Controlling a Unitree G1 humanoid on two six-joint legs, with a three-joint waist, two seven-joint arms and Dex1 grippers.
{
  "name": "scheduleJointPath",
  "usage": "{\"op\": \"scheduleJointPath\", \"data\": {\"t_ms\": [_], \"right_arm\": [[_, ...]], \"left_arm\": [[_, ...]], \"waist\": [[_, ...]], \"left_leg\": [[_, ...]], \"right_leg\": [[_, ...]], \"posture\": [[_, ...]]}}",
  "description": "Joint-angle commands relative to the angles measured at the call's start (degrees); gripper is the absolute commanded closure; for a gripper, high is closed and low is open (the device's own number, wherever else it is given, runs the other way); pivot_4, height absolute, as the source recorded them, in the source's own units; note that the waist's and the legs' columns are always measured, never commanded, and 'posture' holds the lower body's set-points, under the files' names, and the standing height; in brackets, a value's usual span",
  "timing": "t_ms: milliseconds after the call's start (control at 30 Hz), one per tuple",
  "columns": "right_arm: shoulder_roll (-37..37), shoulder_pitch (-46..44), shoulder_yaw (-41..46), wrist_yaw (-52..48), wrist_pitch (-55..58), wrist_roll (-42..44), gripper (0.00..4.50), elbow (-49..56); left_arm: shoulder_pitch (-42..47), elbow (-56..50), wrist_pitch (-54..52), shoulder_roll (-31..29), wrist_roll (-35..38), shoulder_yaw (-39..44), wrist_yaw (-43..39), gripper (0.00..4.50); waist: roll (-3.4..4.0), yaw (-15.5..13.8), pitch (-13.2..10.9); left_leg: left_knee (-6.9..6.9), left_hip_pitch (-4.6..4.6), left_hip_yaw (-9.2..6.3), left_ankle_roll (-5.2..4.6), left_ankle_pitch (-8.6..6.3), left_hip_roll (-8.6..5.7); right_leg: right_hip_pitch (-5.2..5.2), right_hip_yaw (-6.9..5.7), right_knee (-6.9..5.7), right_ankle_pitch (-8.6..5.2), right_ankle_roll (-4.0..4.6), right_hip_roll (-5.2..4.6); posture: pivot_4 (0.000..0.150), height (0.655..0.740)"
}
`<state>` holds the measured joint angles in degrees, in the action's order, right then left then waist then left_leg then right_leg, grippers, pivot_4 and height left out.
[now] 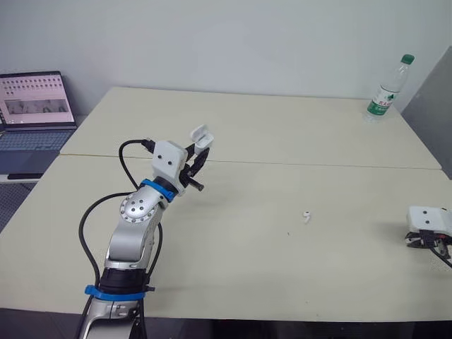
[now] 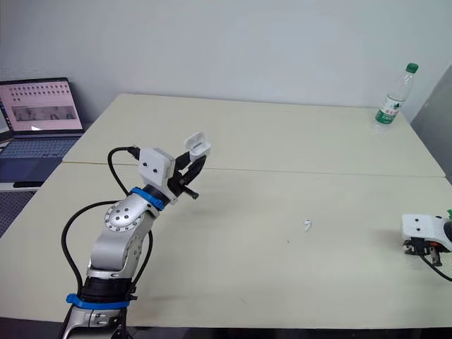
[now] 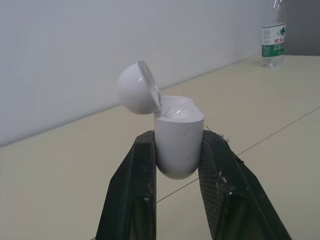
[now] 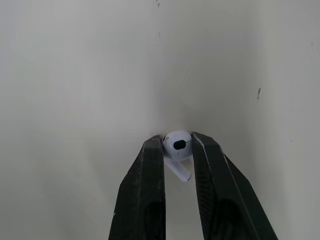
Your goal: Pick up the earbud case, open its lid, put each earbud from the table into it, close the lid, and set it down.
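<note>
On the table [image 1: 282, 127], right gripper [image 4: 177, 141] clamps 1 earbud [image 4: 176, 148], well right of the open case [image 3: 180, 127] that left gripper [image 3: 177, 137] holds tight, raised.

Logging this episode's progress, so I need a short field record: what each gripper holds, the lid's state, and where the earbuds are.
left gripper: shut on the earbud case, raised above the table
lid: open, tipped back
right gripper: shut on the held earbud, near the table's right edge
loose earbud: lying on the table between the two grippers, touching neither
background: water bottle at the far right corner; laptop off to the left
</note>
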<state>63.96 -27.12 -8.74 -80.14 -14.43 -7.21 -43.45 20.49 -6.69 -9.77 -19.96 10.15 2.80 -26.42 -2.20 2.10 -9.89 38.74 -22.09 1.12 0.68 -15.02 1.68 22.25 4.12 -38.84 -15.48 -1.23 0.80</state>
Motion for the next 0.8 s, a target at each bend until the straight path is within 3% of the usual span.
{"op": "scheduleJointPath", "data": {"t_ms": [33, 133, 200, 333, 433, 533, 800], "right_arm": [[-12.2, -4.1, 4.6, 1.16, 24.52, 15.26, 4.1, 16.24], [-20.64, -6.46, 8.42, 8.1, 43.22, 23.35, 4.1, 29.66], [-30.0, -10.11, 12.68, 18.38, 54.52, 31.83, 4.1, 40.43], [-46.63, -15.71, 20.48, 37.69, 67.29, 44.9, 4.1, 53.32], [-57.6, -17.05, 20.91, 49.11, 68.9, 48.65, 4.1, 59.98], [-62.51, -15.9, 17.98, 54.17, 66.69, 47.62, 4.1, 62.0], [-63.79, -14.27, 10.79, 56.56, 57.29, 41.07, 4.1, 58.47]], "left_arm": [[0.64, -2.6, 1.09, 1.5, 1.73, -0.41, -0.32, 3.72], [0.92, -2.92, 0.6, 2.48, 2.74, -0.58, -0.74, 3.72], [1.49, -2.98, -0.35, 3.4, 3.98, -0.49, -0.54, 3.72], [2.82, -2.9, -1.67, 4.86, 5.37, -0.98, 0.08, 3.72], [4.06, -2.95, -2.31, 5.42, 5.5, -1.8, -0.12, 3.72], [4.92, -2.81, -2.61, 5.73, 5.52, -2.14, -0.25, 3.72], [6.62, -3.53, -3.29, 5.54, 5.62, -3.07, -1.3, 3.72]], "waist": [[-0.11, 1.26, -0.01], [0.33, 2.26, -0.13], [0.77, 1.68, -0.27], [0.84, 0.14, -0.22], [0.81, -1.22, -0.18], [0.79, -2.02, -0.18], [0.79, -1.6, -0.18]], "left_leg": [[-0.01, 0.09, 0.02, 0.0, 0.0, 0.1], [-0.04, 0.18, -0.06, 0.01, 0.0, 0.16], [-0.06, -0.02, -0.28, 0.03, 0.01, 0.04], [0.09, -1.11, -0.51, 0.12, 0.07, -0.01], [0.1, -1.38, -0.78, 0.14, 0.07, -0.09], [0.15, -1.72, -0.85, 0.13, 0.07, -0.27], [0.21, -1.63, -0.71, 0.08, 0.11, -0.28]], "right_leg": [[-0.04, 0.02, -0.03, 0.0, 0.02, 0.07], [-0.04, 0.0, -0.21, 0.01, 0.08, 0.16], [0.07, -0.11, -0.24, -0.03, 0.1, 0.15], [1.01, -0.3, -0.32, -0.02, 0.12, 0.11], [1.12, -0.56, -0.24, -0.01, 0.13, 0.0], [1.3, -0.64, -0.16, 0.0, 0.12, -0.17], [1.3, -0.61, -0.18, 0.05, 0.01, -0.15]], "posture": [[0.15, 0.74], [0.15, 0.74], [0.15, 0.74], [0.15, 0.74], [0.15, 0.74], [0.15, 0.74], [0.15, 0.74]]}}
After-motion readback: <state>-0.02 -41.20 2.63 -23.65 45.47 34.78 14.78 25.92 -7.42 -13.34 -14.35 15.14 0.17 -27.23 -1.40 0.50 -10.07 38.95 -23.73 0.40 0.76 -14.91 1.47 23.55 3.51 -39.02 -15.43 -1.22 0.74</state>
